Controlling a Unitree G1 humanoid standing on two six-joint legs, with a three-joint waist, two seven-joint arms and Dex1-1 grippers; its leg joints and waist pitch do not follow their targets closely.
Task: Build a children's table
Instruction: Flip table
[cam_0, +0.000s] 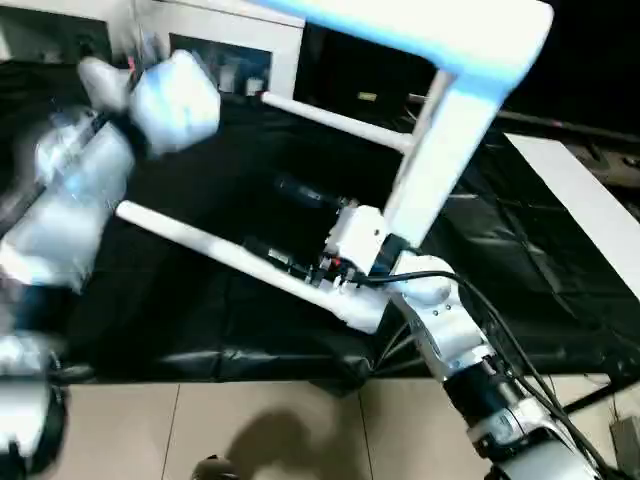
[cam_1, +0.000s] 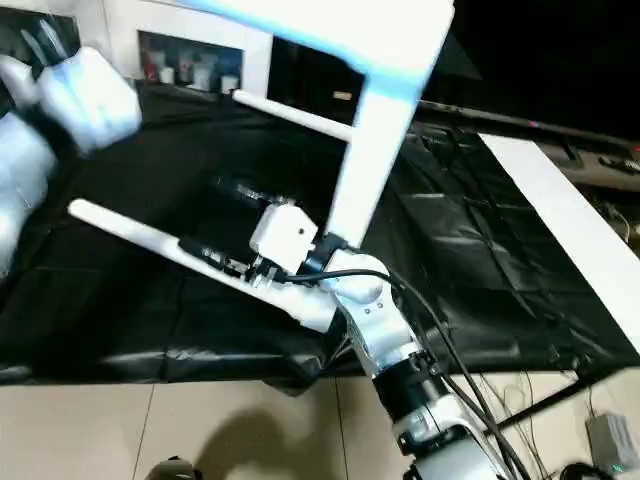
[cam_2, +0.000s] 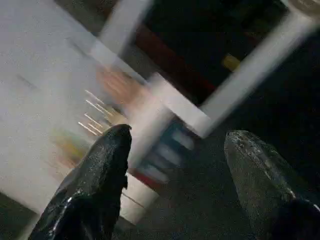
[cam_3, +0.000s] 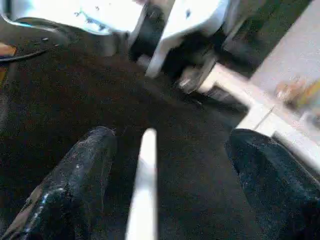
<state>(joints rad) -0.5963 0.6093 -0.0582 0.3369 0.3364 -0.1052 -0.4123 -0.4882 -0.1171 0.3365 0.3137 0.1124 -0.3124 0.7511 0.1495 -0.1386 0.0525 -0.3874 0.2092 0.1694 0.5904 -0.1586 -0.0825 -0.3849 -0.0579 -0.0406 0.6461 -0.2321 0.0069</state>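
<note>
Right gripper (cam_3: 165, 150) at our 5 o'clock, fingers spread around a fitted leg (cam_0: 230, 250) (unpinched) over the black sheet (cam_0: 520, 250). Left gripper (cam_2: 175, 160) at 10, spread, empty. Tabletop (cam_0: 440, 30) at 1 o'clock, tilted on fitted legs, presumably exposing sockets.

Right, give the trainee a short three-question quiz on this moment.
1. True or false: the right fingers are clamped tight on the white leg.
2. What covers the work surface? A) black sheet B) bare wood C) green felt
3. Fill in: the left fingers stand ___, with nothing between them.
Key: 1 false, they stand apart on either side of it; 2 A; 3 open.
</note>
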